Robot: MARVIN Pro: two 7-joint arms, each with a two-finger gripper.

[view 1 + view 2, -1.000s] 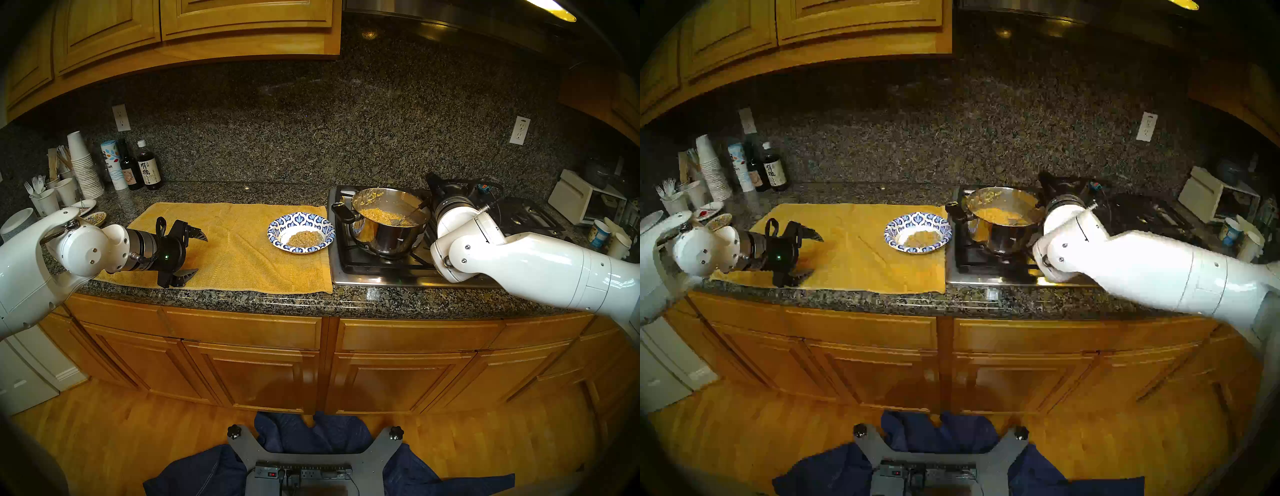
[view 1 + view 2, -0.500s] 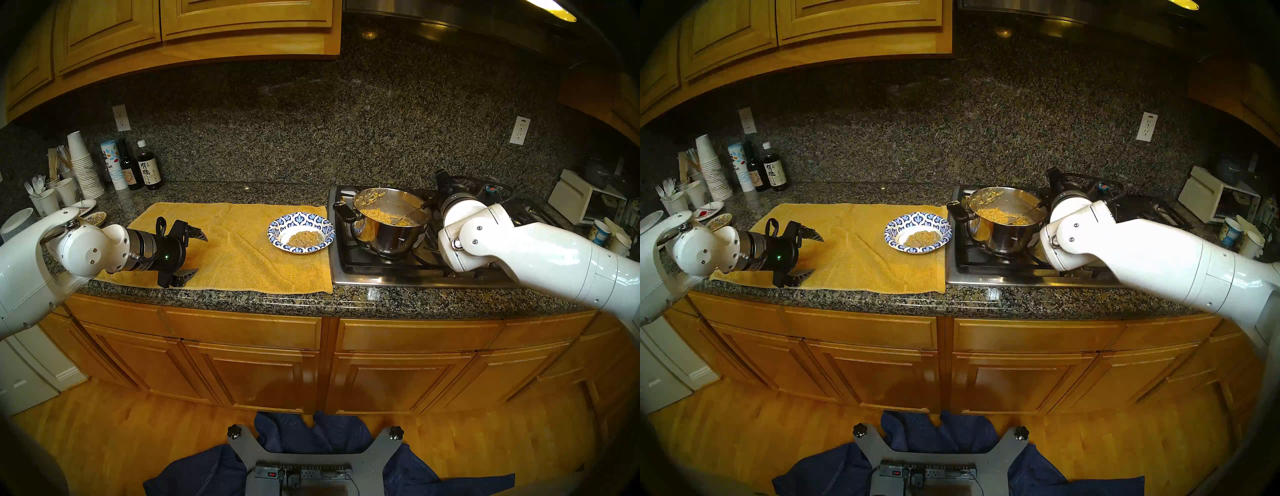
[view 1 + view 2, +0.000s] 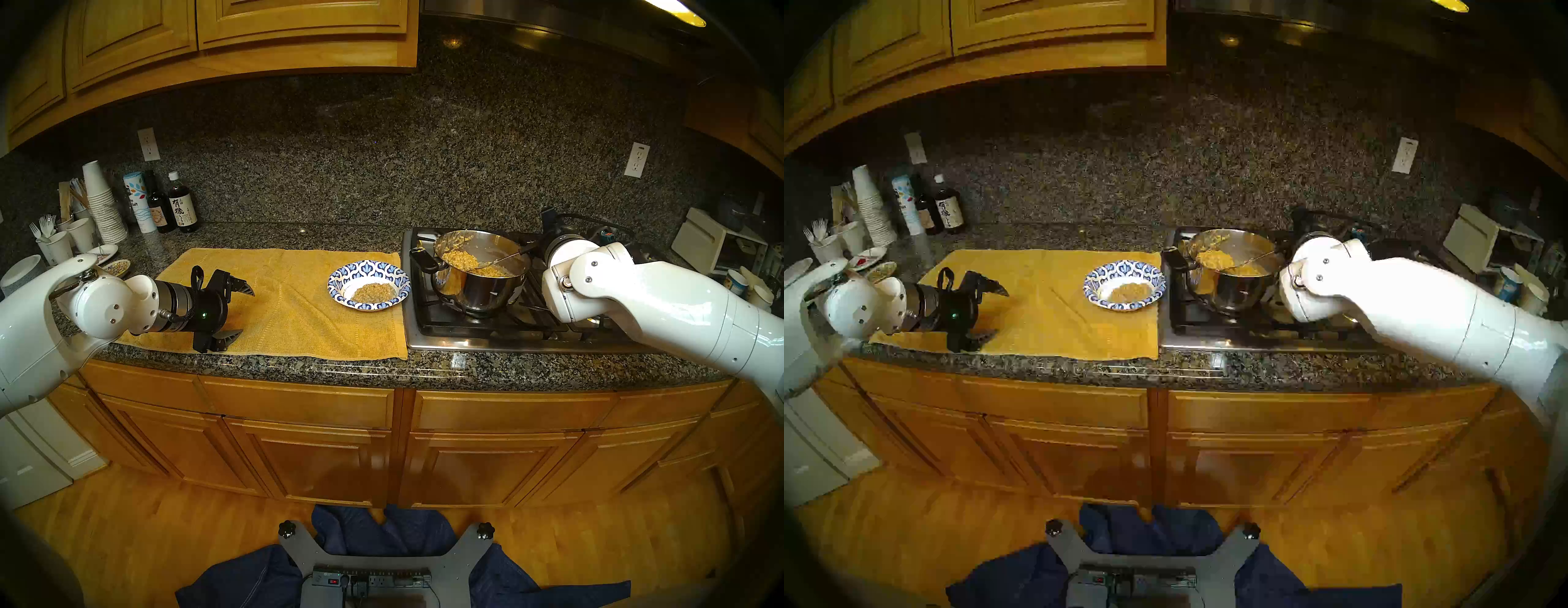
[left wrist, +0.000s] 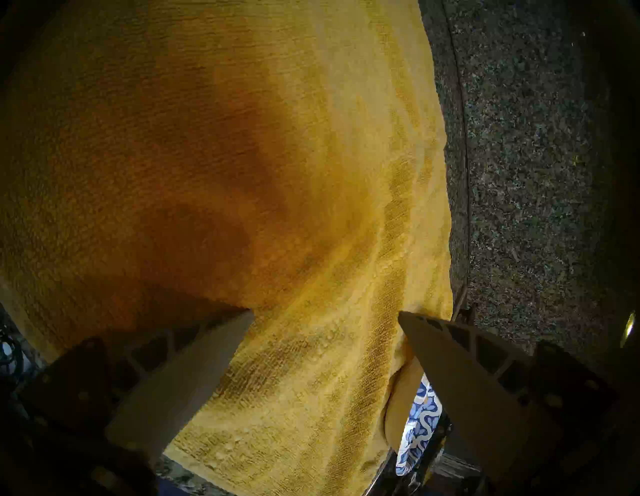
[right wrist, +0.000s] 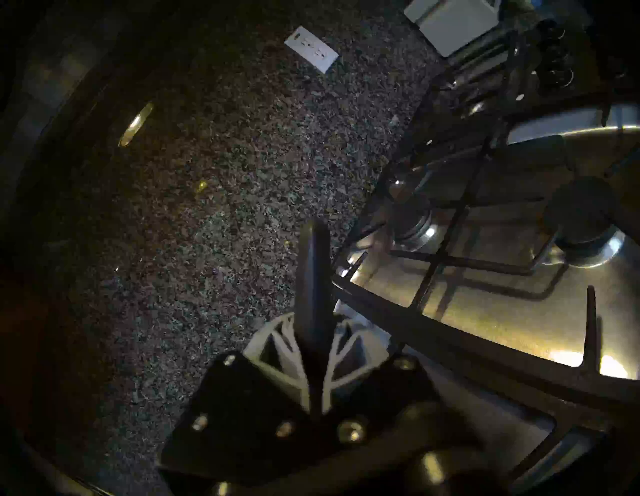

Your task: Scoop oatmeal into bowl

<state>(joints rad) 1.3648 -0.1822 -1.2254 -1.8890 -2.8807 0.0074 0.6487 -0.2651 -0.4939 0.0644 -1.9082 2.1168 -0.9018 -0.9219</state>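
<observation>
The blue-and-white patterned paper bowl [image 3: 365, 266] sits on the yellow towel [image 3: 297, 310], with a small mound of oatmeal [image 3: 374, 293] in its white centre. More oatmeal [image 3: 494, 271] fills the steel pot [image 3: 479, 293] on the stove. My right gripper [image 3: 535, 248] is at the pot's right rim, shut on the dark handle [image 5: 313, 273] of a spoon [image 3: 498, 259]. The spoon reaches into the pot with a heap of oatmeal at its tip. My left gripper [image 3: 242, 312] hovers open and empty over the towel's left end, its fingers [image 4: 221, 350] wide apart.
The pot stands on the stove's [image 3: 445, 337] left front burner, its black handle [image 3: 426, 261] facing the bowl. Bottles [image 3: 182, 208], stacked paper cups [image 3: 102, 204] and small plates [image 3: 106, 254] crowd the back left. A toaster oven [image 3: 712, 246] and cups stand far right.
My right gripper has turned a little and the spoon has tilted in the pot with a heap of oatmeal on it. The left arm and the bowl have not moved.
</observation>
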